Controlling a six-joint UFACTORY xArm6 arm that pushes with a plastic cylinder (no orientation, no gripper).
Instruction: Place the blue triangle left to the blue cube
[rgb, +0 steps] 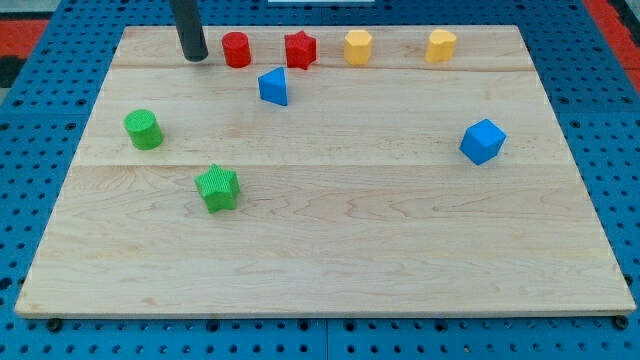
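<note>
The blue triangle (273, 87) lies near the view's top, left of centre. The blue cube (483, 141) sits far to its right, at mid height on the board. My tip (195, 58) touches the board at the top left, just left of the red cylinder (236, 49) and up-left of the blue triangle, apart from both.
Along the top edge stand a red star (300, 49), a yellow hexagonal block (358, 46) and a second yellow block (441, 45). A green cylinder (143, 129) and a green star (217, 188) sit at the left. The wooden board (330, 260) lies on a blue pegboard.
</note>
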